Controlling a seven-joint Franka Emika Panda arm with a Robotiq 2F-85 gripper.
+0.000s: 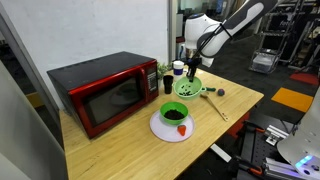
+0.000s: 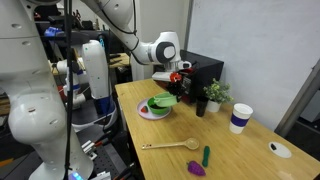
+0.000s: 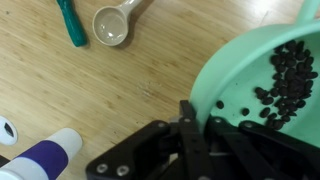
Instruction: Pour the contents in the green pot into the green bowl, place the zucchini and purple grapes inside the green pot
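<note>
One arm reaches in from the upper right in an exterior view, its gripper (image 1: 190, 77) closed on the far rim of the green pot (image 1: 187, 89). The pot is held up in the air near a white plate (image 1: 160, 129), which carries the green bowl (image 1: 172, 113) and a small red piece (image 1: 182, 129). A red microwave (image 1: 105, 92) stands to the left on the wooden table (image 1: 120, 150).

From the opposite exterior view, the zucchini (image 2: 206, 155) and the purple grapes (image 2: 197, 170) lie close together near the front table edge, well apart from the plate. A wooden spoon (image 2: 170, 146) lies just beside them. Green shows above the plate under the gripper, and pot and bowl can be told apart here.

Up close in the wrist view, the black fingers (image 3: 190, 125) are closed on the pot's rim. Dark beans (image 3: 285, 70) lie scattered in the pot's pale inside. The spoon's bowl and the zucchini lie at the top left, apart from the pot, and a white and purple cup (image 3: 48, 160) stands at the lower left.
</note>
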